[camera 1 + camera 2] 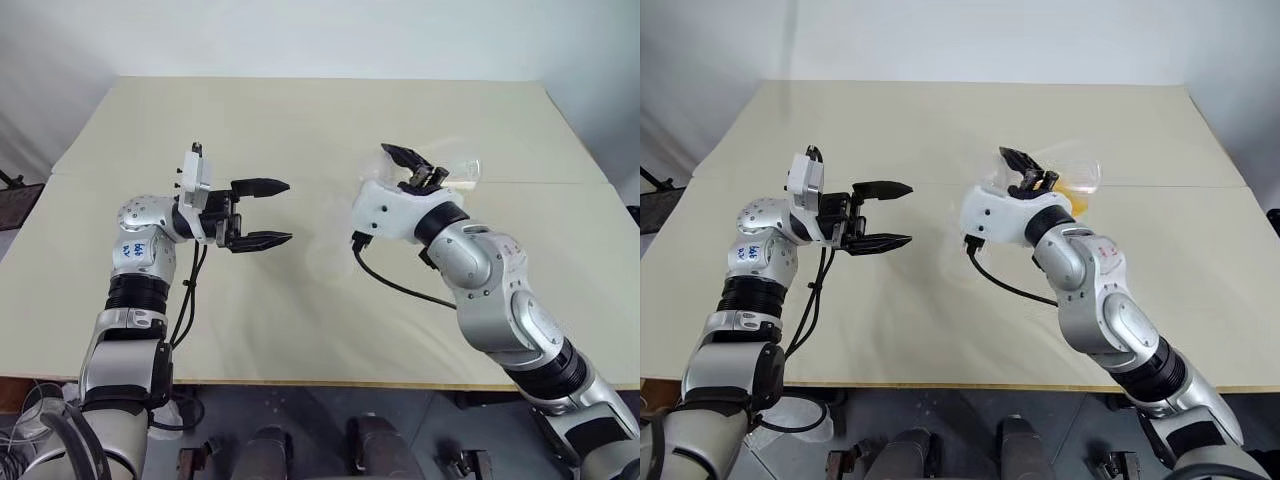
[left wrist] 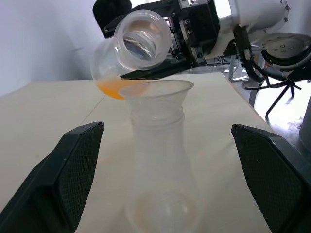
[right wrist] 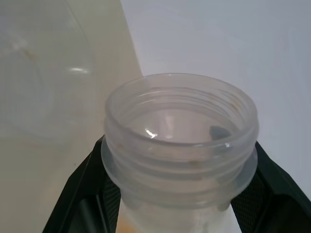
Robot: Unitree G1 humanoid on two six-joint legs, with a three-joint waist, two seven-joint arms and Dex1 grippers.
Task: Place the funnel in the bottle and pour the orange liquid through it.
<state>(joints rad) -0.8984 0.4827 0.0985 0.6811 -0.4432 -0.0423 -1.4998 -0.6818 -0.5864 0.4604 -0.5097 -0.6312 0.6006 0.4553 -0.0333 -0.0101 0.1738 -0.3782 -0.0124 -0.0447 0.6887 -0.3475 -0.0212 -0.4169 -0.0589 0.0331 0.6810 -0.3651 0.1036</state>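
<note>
You are tipping a clear round flask (image 2: 133,48), pinching its threaded neck in your right claw (image 1: 420,168). The orange liquid (image 2: 114,90) is pooling just behind the funnel (image 2: 155,90), which is sitting in the bottle (image 2: 163,165) on the bench (image 1: 300,110). Your left claw (image 1: 289,211) is standing spread short of the bottle, not touching it. A nudge from the flask's lip risks toppling it, or the liquid spilling past the rim.

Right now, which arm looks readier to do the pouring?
The right. Its gripper is shut on the tilted container of orange liquid, mouth just above the funnel in the bottle. The left gripper is open, holding nothing.
</note>
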